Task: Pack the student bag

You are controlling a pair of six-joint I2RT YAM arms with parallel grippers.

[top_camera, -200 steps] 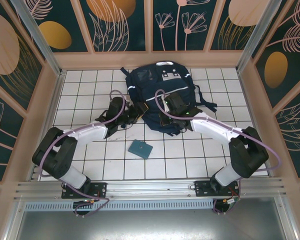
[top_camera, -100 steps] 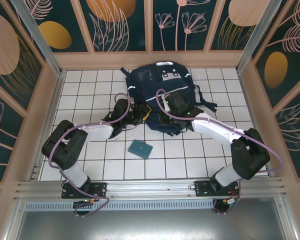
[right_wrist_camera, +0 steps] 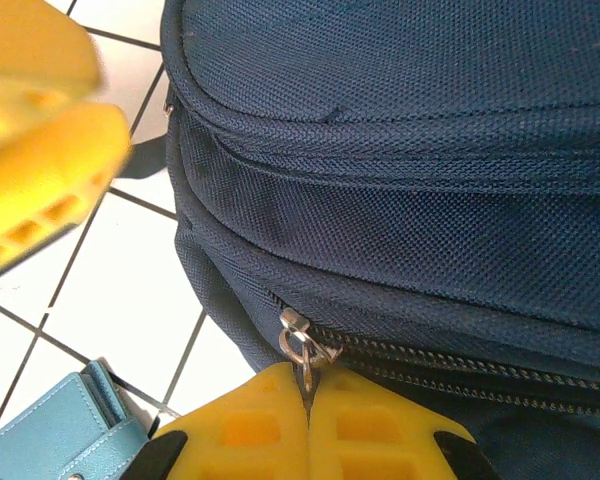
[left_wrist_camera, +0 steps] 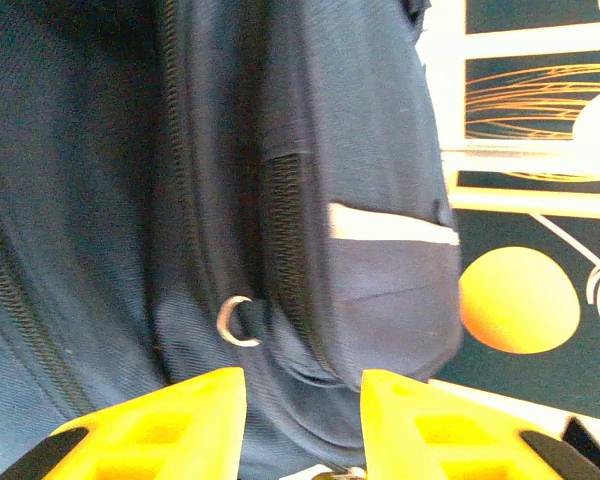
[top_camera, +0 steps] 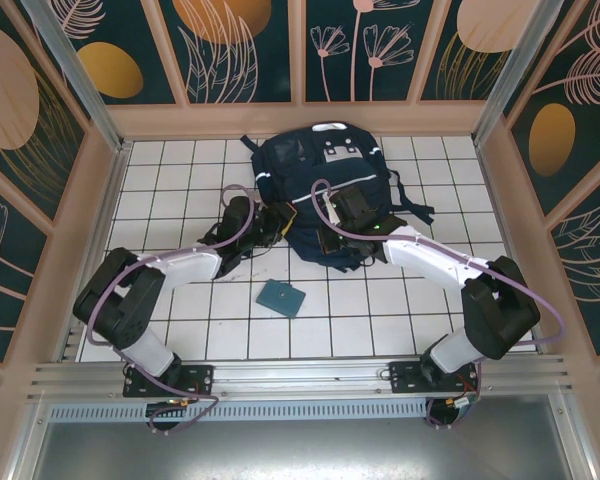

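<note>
The navy student bag point(top_camera: 325, 180) lies on the white tiled floor at the back centre. My right gripper point(right_wrist_camera: 307, 400) is shut on the metal zipper pull point(right_wrist_camera: 302, 345) at the bag's point(right_wrist_camera: 410, 150) near lower edge; in the top view this gripper point(top_camera: 327, 240) rests on the bag's front. My left gripper point(left_wrist_camera: 302, 400) is open with the bag's point(left_wrist_camera: 360, 200) side fabric between its yellow fingers point(left_wrist_camera: 180, 420), beside a small metal ring point(left_wrist_camera: 238, 322). In the top view the left gripper point(top_camera: 280, 222) sits at the bag's left edge.
A small teal wallet point(top_camera: 281, 298) lies on the tiles in front of the bag, its corner visible as the teal wallet point(right_wrist_camera: 55, 440) in the right wrist view. Dark straps point(top_camera: 412, 205) trail off the bag's right side. Wooden walls enclose the floor.
The left arm swung in toward the bag's left side and then eased back slightly. The right gripper has stayed on the zipper at the bag's front.
</note>
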